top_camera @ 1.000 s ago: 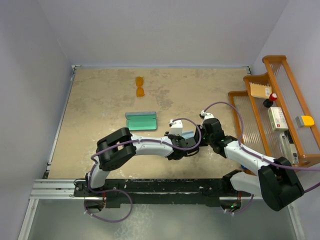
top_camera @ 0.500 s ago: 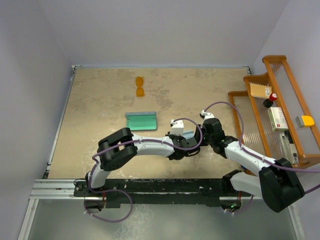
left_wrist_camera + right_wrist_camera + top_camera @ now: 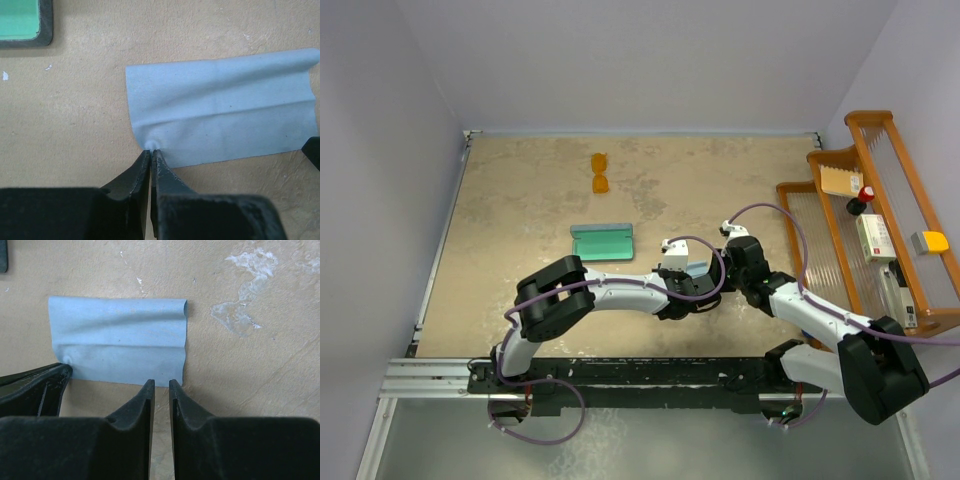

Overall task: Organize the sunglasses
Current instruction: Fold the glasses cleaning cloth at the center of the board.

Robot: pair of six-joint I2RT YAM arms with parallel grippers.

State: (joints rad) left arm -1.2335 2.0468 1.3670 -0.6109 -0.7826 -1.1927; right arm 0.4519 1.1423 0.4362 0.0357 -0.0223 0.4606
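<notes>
The sunglasses (image 3: 601, 173), orange-lensed, lie at the far side of the table, away from both arms. An open grey-blue case with green lining (image 3: 603, 241) sits mid-table; one corner of it (image 3: 25, 22) shows in the left wrist view. A light blue cloth (image 3: 220, 110) lies flat on the table in front of both grippers. My left gripper (image 3: 151, 151) is shut on the cloth's near left corner, which puckers at the tips. My right gripper (image 3: 161, 383) stands slightly open at the near edge of the cloth (image 3: 120, 345), close to its right corner, with bare table showing between its fingers.
A wooden rack (image 3: 880, 220) holding small boxes and other items stands along the right side. Walls close the table on the left, far and right sides. White scuff marks (image 3: 245, 270) spot the tabletop beyond the cloth.
My left gripper's jaws have closed onto the cloth's corner. Both arms have stayed almost where they were.
</notes>
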